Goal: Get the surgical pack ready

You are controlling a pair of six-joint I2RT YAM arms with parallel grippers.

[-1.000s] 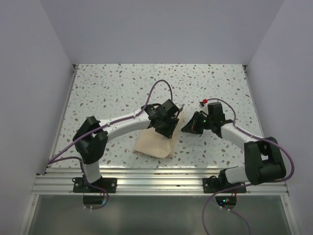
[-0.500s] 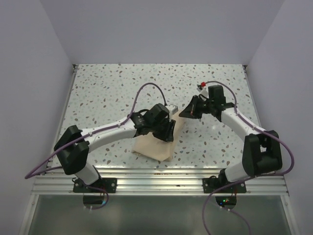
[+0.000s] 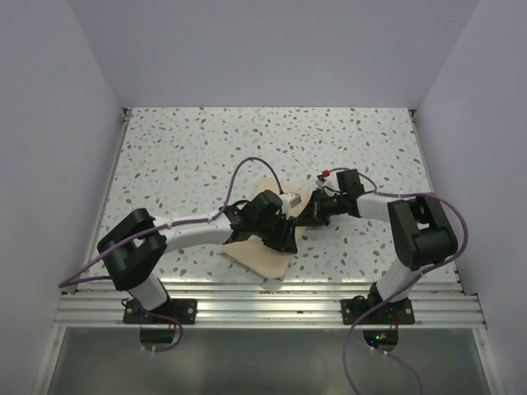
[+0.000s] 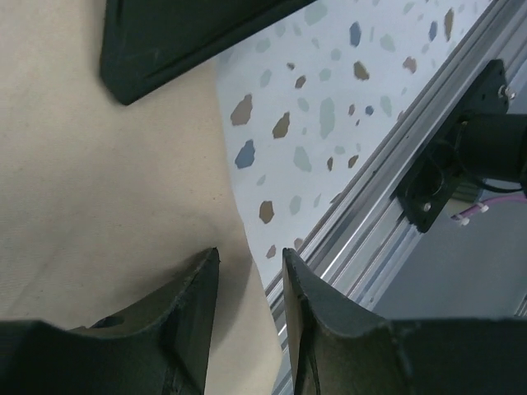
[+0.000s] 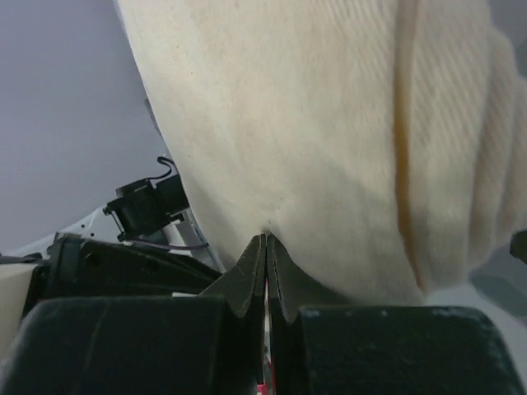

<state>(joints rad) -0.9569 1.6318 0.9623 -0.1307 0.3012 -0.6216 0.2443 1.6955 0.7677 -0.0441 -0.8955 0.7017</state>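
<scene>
The surgical pack (image 3: 257,251) is a tan-beige cloth lying near the table's front middle, one flap lifted toward the back. My left gripper (image 3: 284,239) rests low on the pack's right side. In the left wrist view its jaws (image 4: 251,271) stand apart over the cloth (image 4: 99,181), whose edge runs between them unpinched. My right gripper (image 3: 306,216) reaches in from the right at the lifted flap. The right wrist view shows it (image 5: 266,239) shut, tips pinching a tuck of the cream cloth (image 5: 329,123), which fills most of that view.
The speckled table (image 3: 206,148) is walled in white on three sides. An aluminium rail (image 3: 272,300) runs along the near edge, close beside the pack, and shows in the left wrist view (image 4: 370,197) with a black arm mount (image 4: 461,156). Purple cables loop over both arms.
The right gripper has swung in toward the pack, still shut. A tan flap now stands up at the back. The left arm has shifted slightly over the cloth.
</scene>
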